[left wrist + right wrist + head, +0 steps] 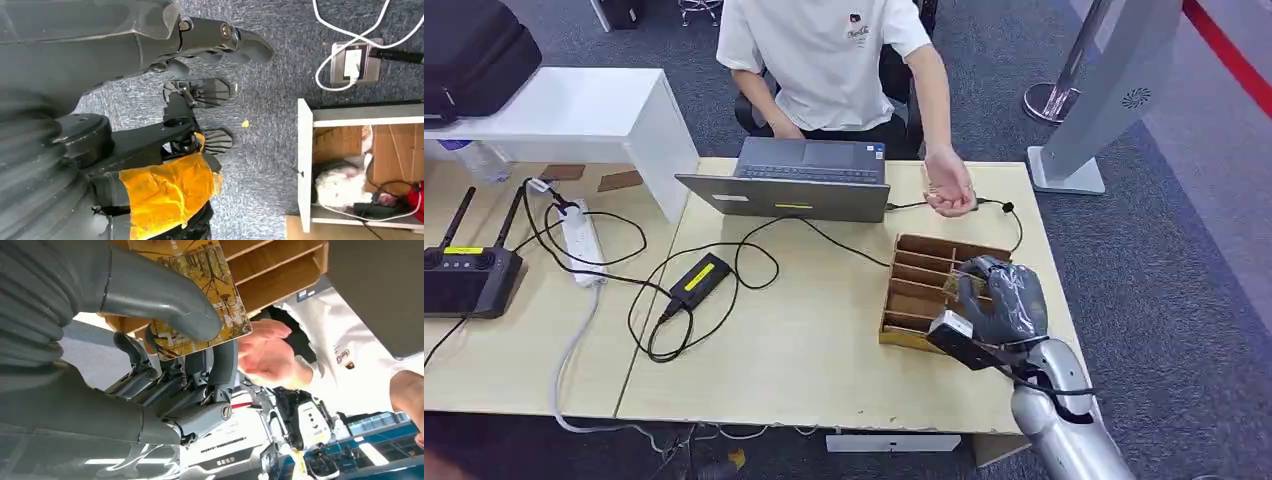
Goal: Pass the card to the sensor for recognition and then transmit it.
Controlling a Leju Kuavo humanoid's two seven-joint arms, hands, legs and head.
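Note:
My right hand (999,300) hangs over the right end of the wooden slotted box (919,285) on the table. In the right wrist view this hand (170,365) pinches a card (210,275) printed with a yellow-brown tree picture, the thumb (160,295) on its face and the dark fingers behind it. The card stands just above the box's slots (280,270). A black power adapter with a yellow label (700,279) lies mid-table, far left of the hand. My left hand (150,35) hangs over grey carpet, holding nothing, thumb stretched out.
A person in a white shirt sits behind the table, one hand (949,190) resting palm up beside the laptop (799,180); that palm (267,357) is beyond the card. Cables, a power strip (582,240) and a black remote (464,275) lie to the left.

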